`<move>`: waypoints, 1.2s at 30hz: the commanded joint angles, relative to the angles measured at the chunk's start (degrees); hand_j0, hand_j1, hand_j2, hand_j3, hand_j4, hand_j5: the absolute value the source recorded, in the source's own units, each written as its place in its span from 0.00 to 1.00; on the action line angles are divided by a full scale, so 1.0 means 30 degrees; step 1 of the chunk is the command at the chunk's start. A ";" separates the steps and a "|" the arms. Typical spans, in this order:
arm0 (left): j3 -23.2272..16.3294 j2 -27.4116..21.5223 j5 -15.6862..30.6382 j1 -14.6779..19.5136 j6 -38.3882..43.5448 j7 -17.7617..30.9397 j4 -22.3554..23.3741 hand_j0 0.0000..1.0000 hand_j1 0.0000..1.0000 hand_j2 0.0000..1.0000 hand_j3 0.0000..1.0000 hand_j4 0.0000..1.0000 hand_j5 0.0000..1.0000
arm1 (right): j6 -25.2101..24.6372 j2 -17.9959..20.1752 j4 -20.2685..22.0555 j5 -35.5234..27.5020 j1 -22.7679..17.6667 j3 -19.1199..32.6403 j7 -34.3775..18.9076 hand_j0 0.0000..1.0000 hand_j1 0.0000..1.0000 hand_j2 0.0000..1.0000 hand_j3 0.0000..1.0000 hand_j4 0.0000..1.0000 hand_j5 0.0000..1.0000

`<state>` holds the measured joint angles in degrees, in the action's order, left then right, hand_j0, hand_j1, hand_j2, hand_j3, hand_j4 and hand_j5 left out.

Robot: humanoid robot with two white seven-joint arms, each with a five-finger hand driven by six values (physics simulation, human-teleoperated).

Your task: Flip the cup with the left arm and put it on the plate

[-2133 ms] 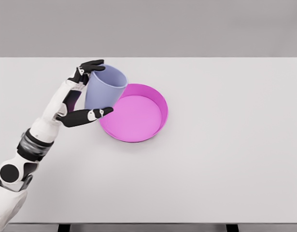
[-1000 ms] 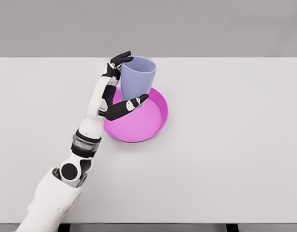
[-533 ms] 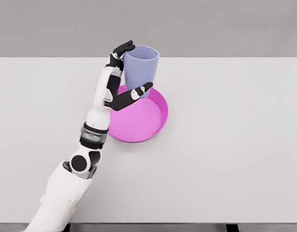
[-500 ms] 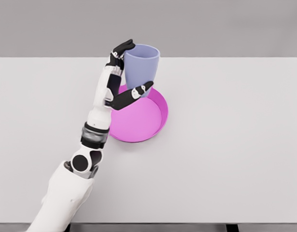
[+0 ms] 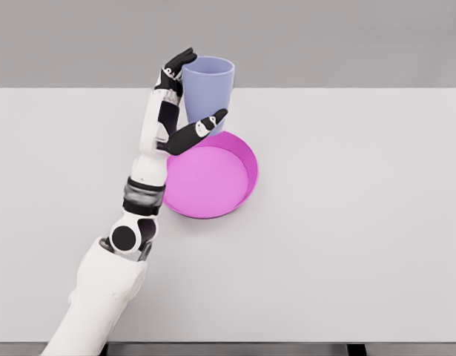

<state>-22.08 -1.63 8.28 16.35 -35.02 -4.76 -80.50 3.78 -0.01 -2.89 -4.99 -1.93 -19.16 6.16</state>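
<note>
White table (image 5: 346, 245), grey backdrop: cup (image 5: 208, 87) held upright above the far rim of the pink plate (image 5: 213, 178).
Mouth-up orientation suits set-down on the plate. The left hand (image 5: 182, 104) grasps the cup, fingers behind it, thumb across its lower front; the cup is not yet resting on the plate.

The plate (image 5: 210, 178) lies on the tabletop (image 5: 346, 222), left of the frame's centre. The cup (image 5: 207, 89) stands upright in the upper middle, above the plate's far rim, with the left hand (image 5: 177, 111) at its left side.
</note>
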 commanded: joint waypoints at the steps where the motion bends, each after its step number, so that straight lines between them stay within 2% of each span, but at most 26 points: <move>1: 0.0066 0.0047 -0.0036 0.0000 0.0005 -0.0054 0.0291 0.57 0.57 0.57 0.57 0.57 0.57 | 0.0001 0.0004 -0.0004 -0.0007 0.0000 0.0001 -0.0001 1.00 1.00 1.00 1.00 1.00 1.00; 10: 0.0183 0.0545 0.0081 -0.0059 0.0005 -0.0054 0.0525 0.57 0.57 0.57 0.57 0.57 0.57 | 0.0001 0.0004 -0.0004 -0.0007 0.0000 0.0001 -0.0001 1.00 1.00 1.00 1.00 1.00 1.00; 12: 0.0651 0.0545 0.0140 -0.0088 0.0005 -0.0112 0.0702 0.57 0.57 0.57 0.57 0.57 0.57 | 0.0001 0.0004 -0.0004 -0.0007 0.0000 0.0001 -0.0001 1.00 1.00 1.00 1.00 1.00 1.00; 15: 0.0681 0.0545 0.0169 -0.0264 0.0005 -0.1752 0.0526 0.57 0.57 0.57 0.57 0.57 0.57 | 0.0001 0.0004 -0.0004 -0.0007 0.0000 0.0001 -0.0001 1.00 1.00 1.00 1.00 1.00 1.00; 19: 0.0886 0.0545 0.0373 -0.0528 0.0005 -0.2867 0.0614 0.57 0.57 0.57 0.57 0.57 0.57 | 0.0001 0.0004 -0.0004 -0.0007 0.0000 0.0001 -0.0001 1.00 1.00 1.00 1.00 1.00 1.00; 25: 0.0301 0.0545 0.0140 -0.0645 0.0005 -0.2691 0.0350 0.57 0.57 0.57 0.57 0.57 0.57 | 0.0001 0.0004 -0.0004 -0.0007 0.0000 0.0001 -0.0001 1.00 1.00 1.00 1.00 1.00 1.00; 36: 0.0154 0.0545 0.0022 0.0234 0.0005 -0.2808 0.0379 0.57 0.57 0.57 0.57 0.57 0.57 | 0.0001 0.0004 -0.0004 -0.0007 0.0000 0.0001 -0.0001 1.00 1.00 1.00 1.00 1.00 1.00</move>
<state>-21.60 0.00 8.64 16.96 -35.04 -12.92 -79.37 3.78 -0.01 -2.89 -5.00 -1.93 -19.16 6.16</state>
